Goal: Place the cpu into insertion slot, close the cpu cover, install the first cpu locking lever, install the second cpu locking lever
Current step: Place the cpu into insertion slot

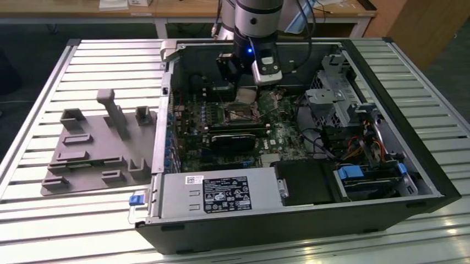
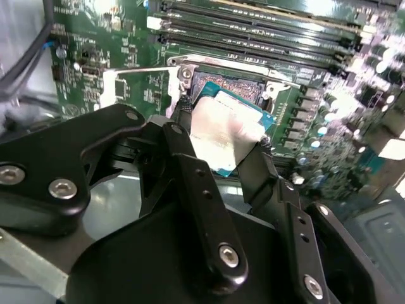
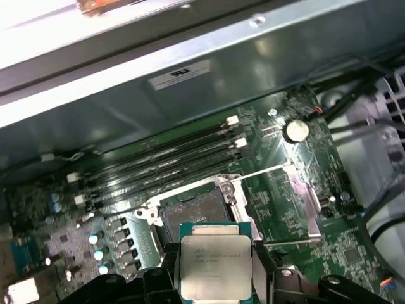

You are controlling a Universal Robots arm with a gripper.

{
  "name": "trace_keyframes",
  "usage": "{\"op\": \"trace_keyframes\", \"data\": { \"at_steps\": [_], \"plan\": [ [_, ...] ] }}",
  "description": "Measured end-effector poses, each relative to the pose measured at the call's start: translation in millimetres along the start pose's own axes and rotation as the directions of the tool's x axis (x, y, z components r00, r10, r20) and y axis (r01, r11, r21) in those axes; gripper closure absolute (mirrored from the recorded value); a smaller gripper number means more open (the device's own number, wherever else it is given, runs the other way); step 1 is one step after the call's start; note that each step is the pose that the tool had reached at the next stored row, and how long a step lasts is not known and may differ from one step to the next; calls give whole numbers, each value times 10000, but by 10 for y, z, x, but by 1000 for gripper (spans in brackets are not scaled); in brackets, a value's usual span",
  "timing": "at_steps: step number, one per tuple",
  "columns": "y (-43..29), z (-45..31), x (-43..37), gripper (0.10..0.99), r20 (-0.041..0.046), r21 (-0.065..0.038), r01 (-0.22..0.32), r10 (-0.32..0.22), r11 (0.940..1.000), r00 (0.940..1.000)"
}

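Tool [image 2: 223, 129] tight around cpu [image 3: 215, 265]

I've got the slatted metal table [image 1: 74, 220] on screen, pale ribs running across it. The open computer case [image 1: 294, 231] lies on its side directly on the slats, filling the middle and the exterior view's right. Just beside it, on the exterior view's left, a grey fixture plate [image 1: 99, 144] sits flat.

exterior view: high, overlooking case [image 1: 294, 234] | both wrist views: close, sharing insertion slot [image 3: 190, 212] [image 2: 233, 85]
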State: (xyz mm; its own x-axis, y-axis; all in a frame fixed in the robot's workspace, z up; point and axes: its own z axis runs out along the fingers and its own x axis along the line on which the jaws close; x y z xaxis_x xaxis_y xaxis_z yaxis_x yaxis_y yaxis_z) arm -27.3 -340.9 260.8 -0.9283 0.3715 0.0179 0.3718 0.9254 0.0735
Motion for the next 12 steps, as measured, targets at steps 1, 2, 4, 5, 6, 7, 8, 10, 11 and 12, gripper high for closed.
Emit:
{"op": "trace_keyframes", "data": {
  "at_steps": [1,2,4,5,6,7,8,10,11,12],
  "plan": [
    [0,2,0,549,14,-3,-178,178,9998,9998],
    [0,4,0,549,26,-7,-360,360,9994,9993],
    [-1,8,0,549,52,-15,-717,717,9974,9974],
    [-1,9,0,549,67,-19,-911,911,9958,9958],
    [-1,11,0,549,79,-23,-1089,1089,9941,9940],
    [-1,13,0,549,92,-28,-1265,1266,9920,9919],
    [-1,15,0,549,105,-34,-1442,1442,9895,9895],
    [-1,18,0,549,130,-43,-1793,1793,9838,9837],
    [-1,19,0,549,143,-49,-1969,1970,9804,9803],
    [-1,21,0,549,155,-55,-2142,2143,9768,9767]
  ]
}}
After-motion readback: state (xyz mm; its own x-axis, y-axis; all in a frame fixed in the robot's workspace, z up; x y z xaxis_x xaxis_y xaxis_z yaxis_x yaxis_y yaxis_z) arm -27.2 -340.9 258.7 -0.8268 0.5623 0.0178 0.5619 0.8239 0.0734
